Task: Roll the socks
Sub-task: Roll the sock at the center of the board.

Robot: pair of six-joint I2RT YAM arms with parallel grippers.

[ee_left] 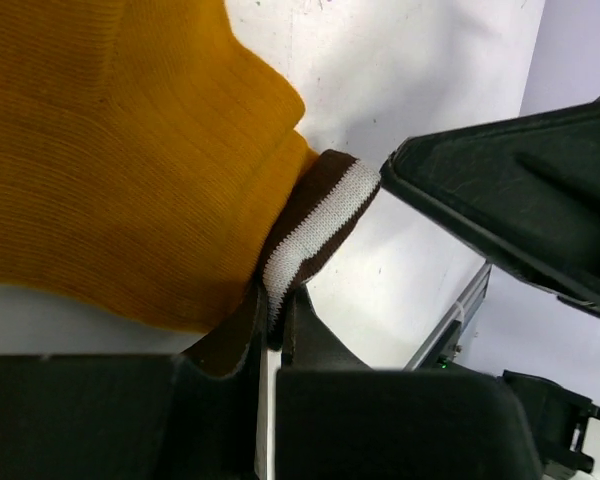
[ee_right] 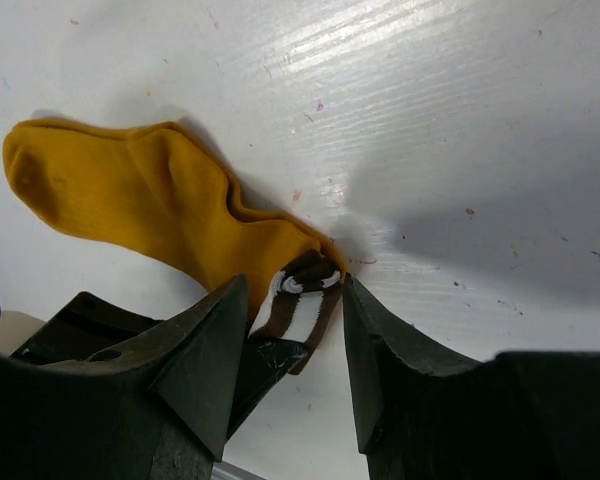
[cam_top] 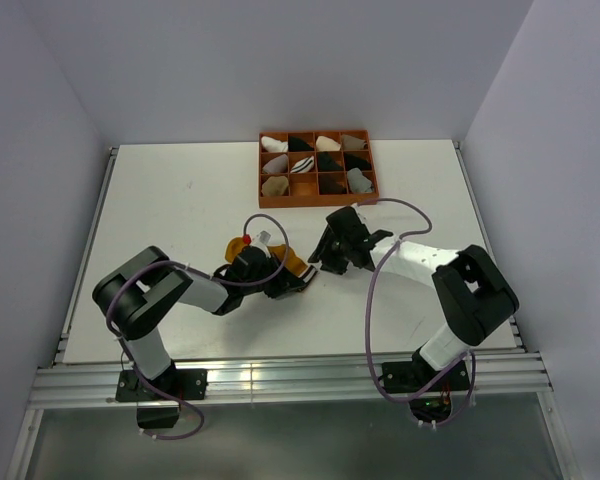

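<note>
One mustard-yellow sock (cam_top: 294, 264) lies flat on the white table, toe to the left in the right wrist view (ee_right: 140, 205). Its brown-and-white striped cuff (ee_right: 305, 300) is folded over at the end. My left gripper (ee_left: 273, 310) is shut on that cuff (ee_left: 320, 215), pinching its edge between the fingertips, and sits at the sock's near side (cam_top: 270, 278). My right gripper (ee_right: 292, 295) stands open, its fingers still short of the cuff, just right of the sock in the top view (cam_top: 328, 262). One of its fingers (ee_left: 520, 200) shows in the left wrist view.
An orange compartment tray (cam_top: 318, 201) with small rolled sock bundles stands at the back of the table. The aluminium rail (cam_top: 280, 378) runs along the near edge, close behind the left gripper.
</note>
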